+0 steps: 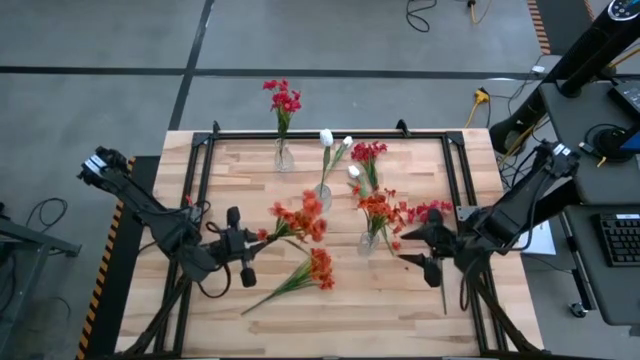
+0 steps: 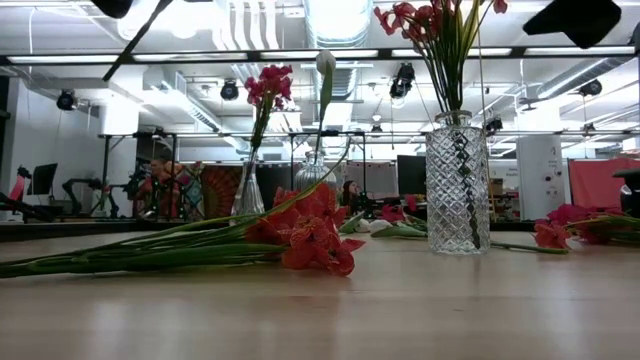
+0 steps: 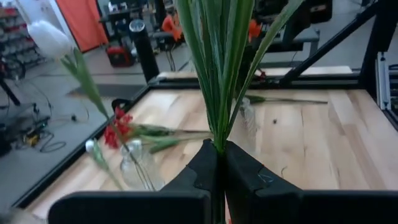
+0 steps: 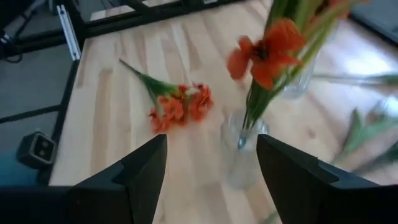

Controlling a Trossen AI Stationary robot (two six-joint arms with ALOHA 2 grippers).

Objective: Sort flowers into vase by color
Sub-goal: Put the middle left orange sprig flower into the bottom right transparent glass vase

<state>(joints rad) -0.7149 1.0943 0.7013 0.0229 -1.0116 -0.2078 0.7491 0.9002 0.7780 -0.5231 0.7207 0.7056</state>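
While the right gripper [image 4: 211,168] hangs just beside the crystal-cut vase [image 1: 369,241] with its fingers spread and nothing between them, the left gripper [image 3: 217,163] is doing the actual carrying: its fingers are pinched fully together on the green stalks of an orange-red stem [image 1: 300,220], heads pointing toward the table's middle. Gripping low on the stalks makes sense to me, since it leaves the cut ends free to drop into a narrow neck.

There are 3 vases standing. A small glass one at the back edge [image 1: 284,155] holds a crimson-red bunch [image 1: 283,98], a slim one near the centre [image 1: 322,194] holds white buds [image 1: 326,138], and the crystal-cut one already has orange-red blooms [image 1: 376,207] in it. So the colour scheme looks settled, and I'd guess the held stem is headed for the crystal-cut one.

Still loose on the wood: another orange-red stem [image 1: 318,268] lying flat in front of the left arm, a crimson stem [image 1: 368,152] near the white vase, and a reddish one [image 1: 430,211] just by the right gripper. My read is the right arm is moving there, open, so it can steady that vase or grab the reddish stem, though I can't say which.
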